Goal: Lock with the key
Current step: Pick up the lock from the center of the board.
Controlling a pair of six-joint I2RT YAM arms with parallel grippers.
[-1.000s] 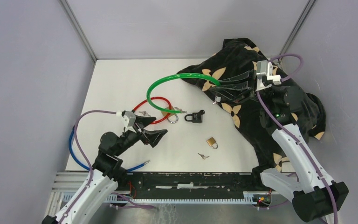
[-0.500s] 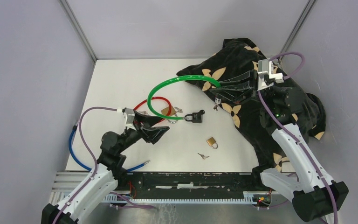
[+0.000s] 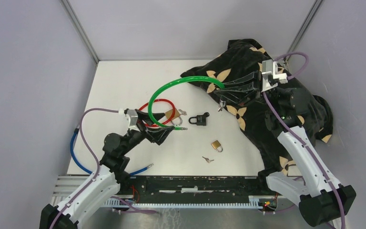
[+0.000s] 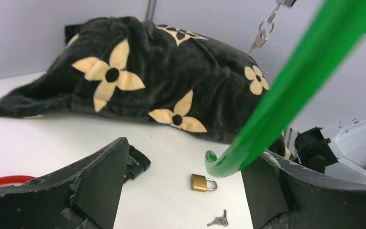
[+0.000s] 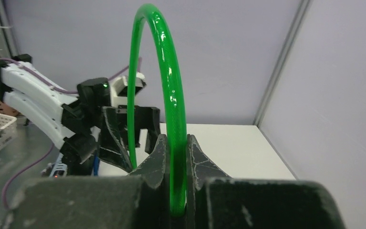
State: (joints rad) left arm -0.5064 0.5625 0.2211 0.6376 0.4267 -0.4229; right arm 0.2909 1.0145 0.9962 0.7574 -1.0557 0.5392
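A green cable lock (image 3: 158, 95) arcs above the table from my right gripper (image 3: 225, 90), which is shut on one end of it (image 5: 176, 143). Its free metal-tipped end (image 3: 185, 128) hangs between the spread fingers of my open left gripper (image 3: 167, 134), close to the right finger (image 4: 267, 191). The black lock head (image 3: 199, 118) lies apart on the table, just past the left finger (image 4: 136, 162). A small key bunch (image 3: 208, 159) lies near the front, and another key ring (image 4: 262, 34) dangles below the right gripper.
A small brass padlock (image 3: 216, 145) lies beside the keys. A red cable loop (image 3: 147, 107) with a brass padlock (image 3: 171, 113) lies behind the left gripper. A black flowered cloth (image 3: 267, 114) covers the right side. A blue cable (image 3: 75, 152) runs along the left edge.
The green cable's free end swung away from the black lock head and down between the left fingers. The left gripper rose a little, narrowing slightly. The right gripper barely moved.
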